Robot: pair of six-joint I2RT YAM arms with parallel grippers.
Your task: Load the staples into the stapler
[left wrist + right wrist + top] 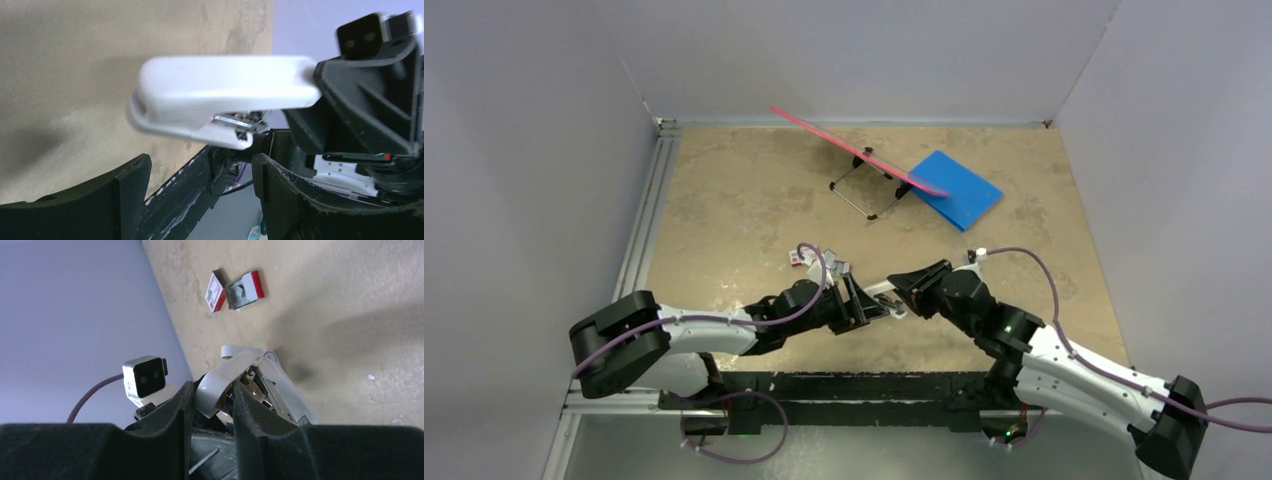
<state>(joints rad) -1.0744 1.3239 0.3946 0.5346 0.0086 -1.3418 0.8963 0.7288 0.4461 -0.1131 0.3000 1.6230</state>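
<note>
The white stapler (260, 375) is hinged open and held off the table between the two arms; it also shows in the left wrist view (225, 95) and in the top view (887, 291). My right gripper (212, 390) is shut on its curved white lid, and its metal channel shows beside the right finger. My left gripper (200, 162) is open and empty just below the stapler, close to it in the top view (862, 305). The staples' red-and-white box (216, 292) lies on the table beside its open tray (245, 290) with grey staples inside, also visible in the top view (799, 257).
A pink board on a black wire stand (856, 160) and a blue pad (956, 188) sit at the back of the tan table (744, 200). Grey walls close in the sides. The table's near edge runs just below the left gripper.
</note>
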